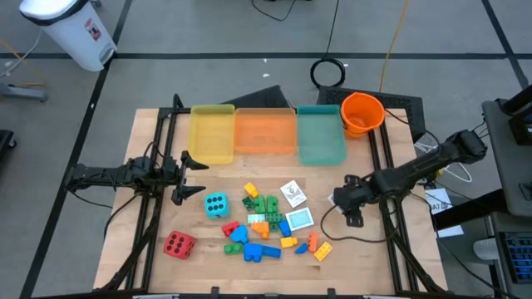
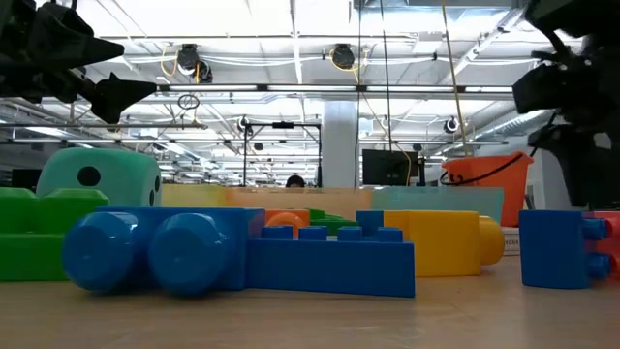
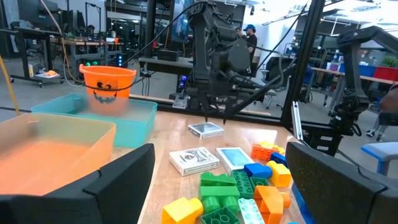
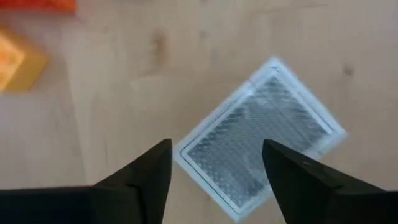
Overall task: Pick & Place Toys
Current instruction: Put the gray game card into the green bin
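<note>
high view: the left gripper hangs over the left part of the wooden table, fingers spread apart and empty, pointing toward the cyan foam die with black dots. the red foam die with black dots lies nearer the front left corner, well apart from the cyan one. the right gripper hangs over the right part of the table, just beside the heap of small multicoloured plastic building bricks, where two white card packs also lie. along the far edge stand a yellow translucent tray, an orange translucent tray and a teal translucent tray, with an orange bucket beside the teal one. low view: a large blue brick fills the foreground, a yellow brick lies behind it, and the cyan die sits at the left. left wrist view: the left fingers stand wide apart with nothing between them; beyond the bricks, the right gripper points straight down above a grey-backed card pack lying flat on the wood, apart from the other two packs. right wrist view: the right fingers stand apart on either side of one corner of that card pack, which lies flat on the table; no contact with the pack can be made out.
</note>
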